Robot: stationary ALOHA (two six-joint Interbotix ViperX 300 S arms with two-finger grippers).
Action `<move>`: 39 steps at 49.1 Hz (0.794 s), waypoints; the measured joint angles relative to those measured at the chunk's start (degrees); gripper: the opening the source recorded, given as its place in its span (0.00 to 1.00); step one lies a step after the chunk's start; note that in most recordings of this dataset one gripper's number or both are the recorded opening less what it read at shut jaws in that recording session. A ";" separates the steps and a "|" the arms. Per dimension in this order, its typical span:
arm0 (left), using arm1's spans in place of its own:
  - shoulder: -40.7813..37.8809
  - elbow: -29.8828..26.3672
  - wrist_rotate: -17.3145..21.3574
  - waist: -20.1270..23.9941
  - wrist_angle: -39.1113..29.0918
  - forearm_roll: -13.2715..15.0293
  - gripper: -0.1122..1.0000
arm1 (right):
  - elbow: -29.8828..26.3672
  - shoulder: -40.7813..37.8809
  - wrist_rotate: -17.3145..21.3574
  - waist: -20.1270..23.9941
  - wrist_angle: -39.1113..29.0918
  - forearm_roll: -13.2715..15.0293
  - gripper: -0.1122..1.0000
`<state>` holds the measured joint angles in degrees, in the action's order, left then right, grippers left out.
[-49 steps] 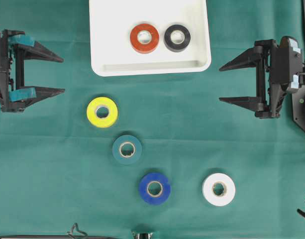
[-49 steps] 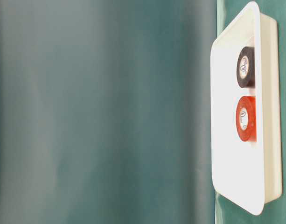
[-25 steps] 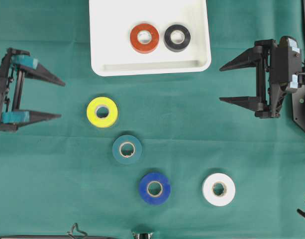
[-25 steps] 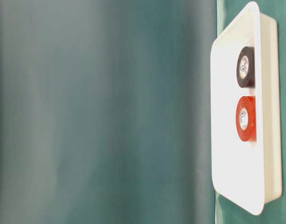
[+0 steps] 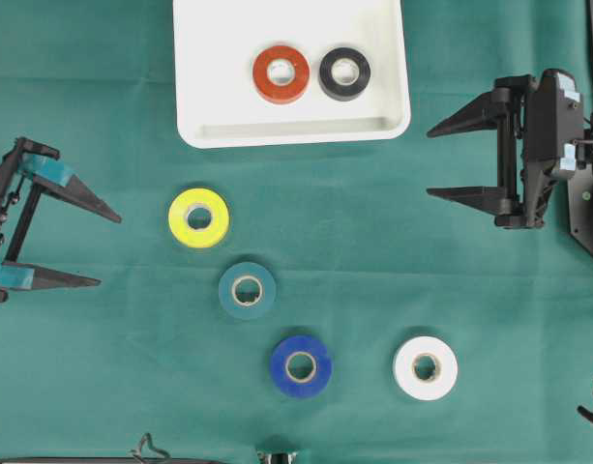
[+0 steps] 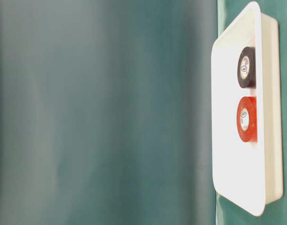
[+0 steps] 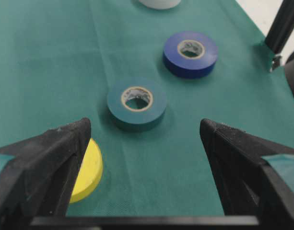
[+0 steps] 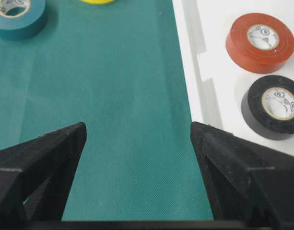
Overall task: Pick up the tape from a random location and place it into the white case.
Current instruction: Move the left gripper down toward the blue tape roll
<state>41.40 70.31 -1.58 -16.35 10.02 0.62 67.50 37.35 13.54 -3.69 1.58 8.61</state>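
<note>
The white case (image 5: 204,58) lies at the back of the table with a red tape (image 5: 281,73) and a black tape (image 5: 344,73) inside it. On the green cloth lie a yellow tape (image 5: 199,217), a teal tape (image 5: 247,290), a blue tape (image 5: 301,365) and a white tape (image 5: 426,368). My left gripper (image 5: 109,251) is open and empty, left of the yellow roll, angled toward the teal tape (image 7: 137,104). My right gripper (image 5: 429,163) hangs open and empty, just right of the case's front corner.
In the table-level view the white case (image 6: 227,117) fills the right side, with the black tape (image 6: 246,67) and the red tape (image 6: 246,119) in it. A black stand leg (image 7: 281,24) rises at the table's front edge.
My left gripper has moved toward the front of the table and turned slightly, still open. The right gripper and all the tapes have stayed put.
</note>
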 measured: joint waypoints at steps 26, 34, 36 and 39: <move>-1.76 -1.58 0.18 -0.18 1.67 0.09 0.94 | -0.18 0.00 -0.09 0.00 -0.09 -0.09 0.88; -5.63 -5.10 0.35 -0.79 1.85 0.00 0.94 | -0.26 0.00 0.00 0.00 -0.09 0.00 0.88; -7.21 -6.42 0.53 -1.05 1.85 0.09 0.94 | -0.26 0.00 -0.09 0.00 -0.09 -0.09 0.88; -9.84 -8.70 0.79 -1.49 1.93 0.09 0.94 | -0.26 0.00 0.00 0.00 -0.09 0.00 0.88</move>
<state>31.55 61.61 -0.79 -17.84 11.95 0.70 67.24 37.35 13.54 -3.69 1.49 8.61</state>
